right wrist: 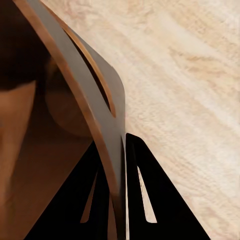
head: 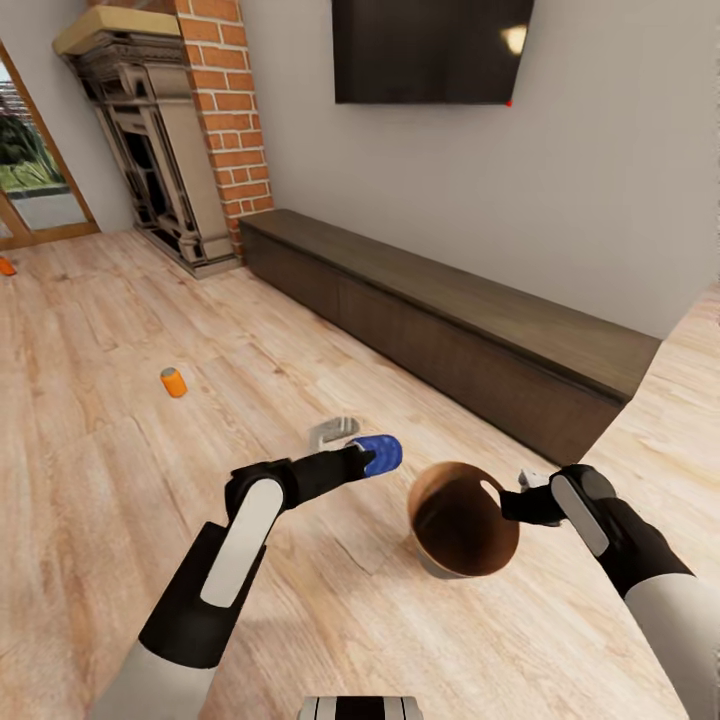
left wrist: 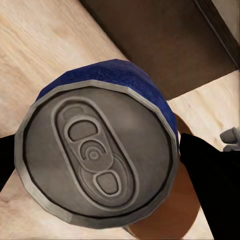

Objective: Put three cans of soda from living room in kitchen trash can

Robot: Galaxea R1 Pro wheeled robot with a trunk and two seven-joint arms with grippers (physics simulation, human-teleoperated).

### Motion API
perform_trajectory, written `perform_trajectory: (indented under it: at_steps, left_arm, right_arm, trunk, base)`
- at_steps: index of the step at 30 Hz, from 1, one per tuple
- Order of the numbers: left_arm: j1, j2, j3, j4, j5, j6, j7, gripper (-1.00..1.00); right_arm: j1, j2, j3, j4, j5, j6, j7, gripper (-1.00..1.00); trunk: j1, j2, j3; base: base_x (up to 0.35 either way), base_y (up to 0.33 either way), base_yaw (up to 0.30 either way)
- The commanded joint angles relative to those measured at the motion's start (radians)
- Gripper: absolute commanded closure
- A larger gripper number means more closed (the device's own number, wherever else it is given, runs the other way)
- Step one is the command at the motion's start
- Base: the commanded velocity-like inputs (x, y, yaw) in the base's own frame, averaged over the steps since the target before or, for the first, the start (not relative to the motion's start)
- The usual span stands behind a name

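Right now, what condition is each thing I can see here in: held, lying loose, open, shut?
Blue can: held off the floor in the left gripper, beside the bin's mouth.
Trash can: held by its rim in the right gripper, mouth tilted toward the camera.
Nearer orange can: loose on the floor.
Far orange can: loose on the floor.
TV: screen dark.

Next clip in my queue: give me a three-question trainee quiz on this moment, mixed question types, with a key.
1. True or false: the left gripper holds the blue soda can.
2. What does the right gripper grip on the trash can? A) its base B) its rim C) nothing
3. Fill in: the number of orange cans lying on the wood floor is ___.

Key: 1 true. 2 B, the fingers pinch the wall at the rim. 3 two; the second lies by the glass door.
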Motion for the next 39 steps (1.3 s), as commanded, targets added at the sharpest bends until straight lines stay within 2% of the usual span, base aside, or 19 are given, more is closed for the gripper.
perform_trajectory:
  at_steps: [1, 3, 7, 10, 11, 15, 16, 21, 25, 27, 35, 38, 39]
  left_arm:
    - [-0.008, -0.007, -0.015, 0.016, -0.001, 0.000, 0.001, 1.00]
    - [-0.020, -0.015, -0.036, 0.045, 0.002, 0.001, 0.002, 1.00]
    - [-0.093, -0.031, -0.143, 0.190, 0.017, 0.003, 0.000, 1.00]
    - [-0.136, -0.036, -0.201, 0.276, 0.065, 0.003, 0.001, 1.00]
    - [-0.159, -0.038, -0.243, 0.317, 0.089, 0.003, 0.000, 1.00]
    - [-0.192, -0.040, -0.295, 0.399, 0.149, 0.003, -0.004, 1.00]
    - [-0.206, -0.041, -0.326, 0.429, 0.166, 0.003, -0.007, 1.00]
    - [-0.215, -0.042, -0.343, 0.484, 0.175, 0.002, -0.012, 1.00]
    - [-0.217, -0.042, -0.344, 0.514, 0.176, -0.002, -0.014, 1.00]
    - [-0.217, -0.042, -0.345, 0.520, 0.176, -0.004, -0.014, 1.00]
    - [-0.218, -0.040, -0.345, 0.526, 0.175, -0.008, -0.013, 1.00]
    - [-0.217, -0.038, -0.345, 0.527, 0.172, -0.010, -0.011, 1.00]
    - [-0.217, -0.037, -0.346, 0.527, 0.171, -0.011, -0.011, -1.00]
  right_arm:
    - [0.000, 0.007, 0.000, 0.000, -0.018, 0.000, 0.000, 1.00]
    - [0.000, 0.018, 0.002, 0.000, -0.018, 0.000, -0.004, 1.00]
    - [0.001, 0.040, 0.004, 0.000, -0.017, 0.000, -0.040, 1.00]
    - [0.005, 0.046, 0.005, -0.002, -0.018, 0.000, -0.053, 1.00]
    - [0.007, 0.048, 0.005, -0.005, -0.018, 0.000, -0.056, 1.00]
    - [0.011, 0.050, 0.006, -0.013, -0.018, 0.000, -0.059, 1.00]
    - [0.013, 0.050, 0.006, -0.026, -0.018, 0.000, -0.059, 1.00]
    - [0.022, 0.049, 0.006, -0.072, -0.018, 0.000, -0.058, 1.00]
    - [0.042, 0.048, 0.063, -0.137, -0.020, 0.000, -0.057, 1.00]
    - [0.057, 0.049, 0.080, -0.158, -0.021, 0.000, -0.057, 1.00]
    - [0.074, 0.091, 0.122, -0.180, -0.025, 0.000, -0.057, 1.00]
    - [0.074, 0.098, 0.132, -0.180, -0.025, 0.000, -0.057, 1.00]
    - [0.075, 0.099, 0.133, -0.180, -0.026, 0.000, -0.057, 1.00]
  trunk:
    - [0.000, 0.000, 0.004]
    - [-0.001, 0.001, 0.012]
    - [-0.003, 0.002, 0.027]
    - [-0.005, 0.002, 0.039]
    - [-0.005, 0.003, 0.043]
    - [-0.007, 0.004, 0.058]
    - [-0.007, 0.004, 0.062]
    - [-0.009, 0.005, 0.081]
    - [-0.011, 0.006, 0.097]
    - [-0.012, 0.006, 0.105]
    - [-0.016, 0.008, 0.136]
    - [-0.016, 0.008, 0.136]
    - [-0.016, 0.008, 0.136]
  base:
    - [0.000, 0.000, 0.000]
    - [0.000, 0.000, 0.000]
    - [0.000, 0.000, 0.000]
    - [0.000, 0.000, 0.000]
    - [0.000, 0.000, 0.000]
    - [0.000, 0.000, 0.000]
    - [0.000, 0.000, 0.000]
    - [0.000, 0.000, 0.000]
    - [0.000, 0.000, 0.000]
    - [0.000, 0.000, 0.000]
    - [0.000, 0.000, 0.000]
    - [0.000, 0.000, 0.000]
    - [0.000, 0.000, 0.000]
